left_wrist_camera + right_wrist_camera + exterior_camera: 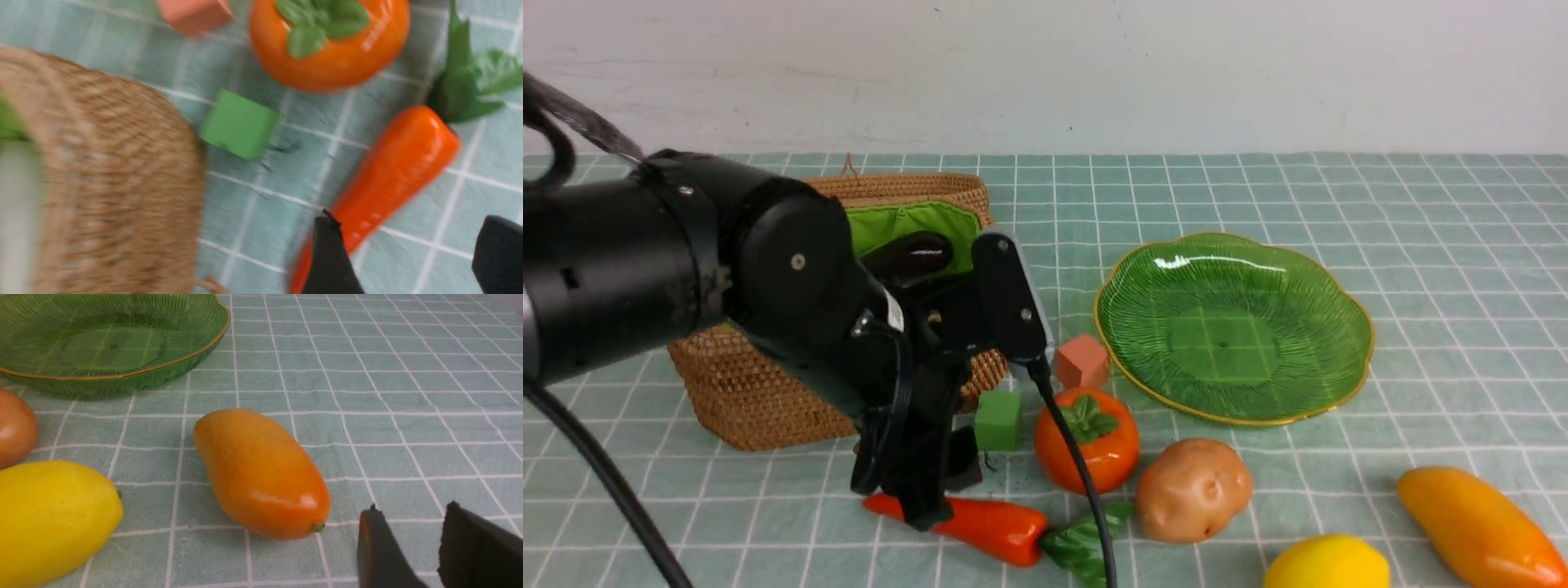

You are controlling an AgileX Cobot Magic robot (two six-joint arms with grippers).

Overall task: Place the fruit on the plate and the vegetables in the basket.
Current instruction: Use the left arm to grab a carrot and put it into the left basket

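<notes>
Front view: a table under a pale green checked cloth (1421, 229). The black left arm (645, 261) reaches in from the left. The left gripper (923, 498) points down onto the narrow end of a carrot (992, 529), which lies on the cloth near the front edge. Behind the arm stands the wicker basket (760, 400) with green lining, and a dark purple eggplant (913, 251) lies inside it. A green cube (998, 420) and a salmon cube (1082, 361) sit just beside the basket. The persimmon (1094, 453) stands by the cubes, with the potato (1194, 490) close on its right. The green glass plate (1339, 327) lies behind them, right of centre, and the cloth's checks show through it. The lemon (1327, 563) and the mango (1478, 527) lie at the front right, apart from the plate

Left wrist view, blurred: the gripper's two dark fingers (329, 261) stand wide apart with bare cloth between them. The carrot's narrow end runs under one finger and is not gripped. A pale shape inside the basket is too blurred to name

Right wrist view: the right gripper (412, 514) is just beside the mango, its jaws a little apart with only cloth between them. The lemon and potato lie on the mango's far side, and the plate lies beyond
</notes>
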